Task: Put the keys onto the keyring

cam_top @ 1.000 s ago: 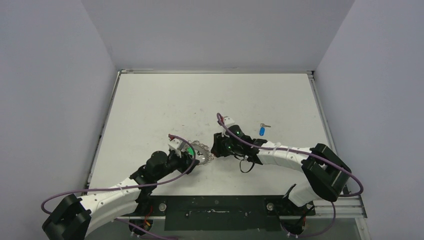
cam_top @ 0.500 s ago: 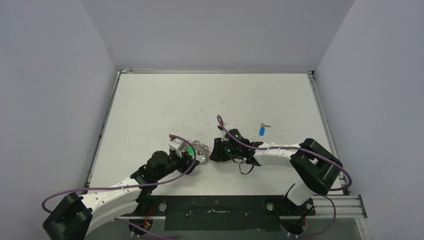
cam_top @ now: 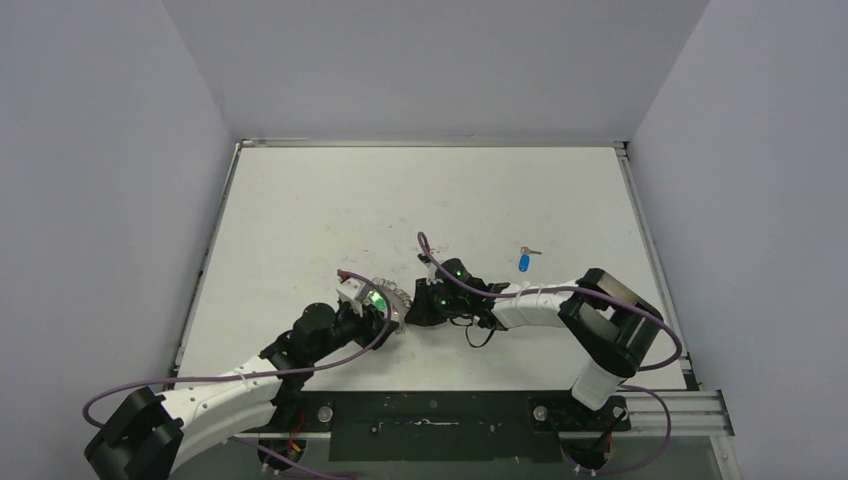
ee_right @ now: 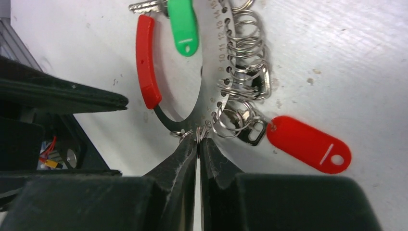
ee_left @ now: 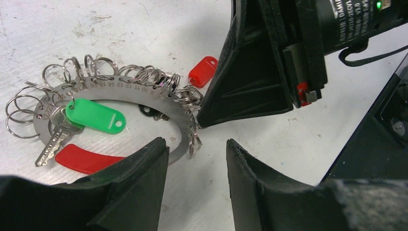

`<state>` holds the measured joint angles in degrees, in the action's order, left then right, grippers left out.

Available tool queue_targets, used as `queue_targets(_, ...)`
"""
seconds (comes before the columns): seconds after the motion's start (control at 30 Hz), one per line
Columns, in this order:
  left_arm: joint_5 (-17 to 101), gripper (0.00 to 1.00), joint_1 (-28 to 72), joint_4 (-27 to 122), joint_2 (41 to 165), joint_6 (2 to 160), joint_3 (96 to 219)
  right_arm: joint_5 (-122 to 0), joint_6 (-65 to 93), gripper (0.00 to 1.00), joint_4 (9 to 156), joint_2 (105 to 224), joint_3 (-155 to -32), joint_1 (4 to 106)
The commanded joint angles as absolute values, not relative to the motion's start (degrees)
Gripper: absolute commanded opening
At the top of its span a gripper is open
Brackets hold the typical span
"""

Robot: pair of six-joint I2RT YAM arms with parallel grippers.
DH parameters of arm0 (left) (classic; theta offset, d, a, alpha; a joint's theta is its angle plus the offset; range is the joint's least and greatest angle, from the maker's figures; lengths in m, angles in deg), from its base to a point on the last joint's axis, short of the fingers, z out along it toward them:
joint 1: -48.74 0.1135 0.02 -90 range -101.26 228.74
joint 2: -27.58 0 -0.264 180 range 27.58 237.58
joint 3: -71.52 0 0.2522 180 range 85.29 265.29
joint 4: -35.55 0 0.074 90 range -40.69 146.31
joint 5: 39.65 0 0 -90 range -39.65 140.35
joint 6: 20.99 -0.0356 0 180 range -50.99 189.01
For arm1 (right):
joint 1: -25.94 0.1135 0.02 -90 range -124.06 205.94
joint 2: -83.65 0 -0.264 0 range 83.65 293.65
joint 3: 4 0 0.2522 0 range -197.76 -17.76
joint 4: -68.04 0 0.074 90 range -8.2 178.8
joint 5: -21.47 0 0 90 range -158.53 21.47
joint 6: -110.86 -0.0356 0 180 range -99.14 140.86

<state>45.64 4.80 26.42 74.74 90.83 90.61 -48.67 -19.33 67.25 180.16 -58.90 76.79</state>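
On the white table (cam_top: 300, 220) the two arms meet near the middle, one gripper each. The left gripper (ee_left: 197, 143) stands well open: its two dark fingers (ee_left: 139, 183) are apart with bare table in the gap, and nothing is clamped between them. They sit just over the near rim of the keyring (ee_left: 126, 88), one finger overlapping its edge. Whether it touches the metal cannot be told.

The right gripper (ee_right: 197, 140) is closed tight, its two tips pressed together on the keyring's rim, where a small split ring hangs.

There is one keyring, lying flat between the grippers — a numbered silvery band with one red curved section (ee_left: 82, 160) closing the loop. Many small split rings (ee_left: 144, 74) hang along its outer edge, too bunched to count.

Three plastic-headed keys show:
- The green key (ee_left: 96, 115) is on the keyring, lying across the band inside the loop, its blade pointing at the red section.
- The red key (ee_left: 202, 71) hangs from the cluster of split rings beside the right gripper.
- The blue key (cam_top: 524, 263) lies alone on the table — well apart from the keyring, on the right arm's far side.
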Motion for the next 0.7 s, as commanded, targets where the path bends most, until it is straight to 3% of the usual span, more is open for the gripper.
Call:
queue_targets(0.0,46.5,0.46,4.4,24.5,73.7,90.8,90.2,-47.8,-17.3,0.06,65.2,175.6,-61.5,78.6)
queue_targets(0.13,46.5,0.46,4.4,24.3,73.9,90.8,90.1,-50.2,-14.4,0.23,67.0,171.4,-60.8,79.3)
queue_targets(0.23,46.5,0.46,4.4,24.3,74.0,90.8,90.1,-52.6,-12.4,0.29,69.3,169.6,-60.6,79.1)
queue_targets(0.67,46.9,0.45,4.4,25.6,72.8,91.3,89.9,-55.3,-3.4,0.26,80.1,173.7,-64.8,80.5)
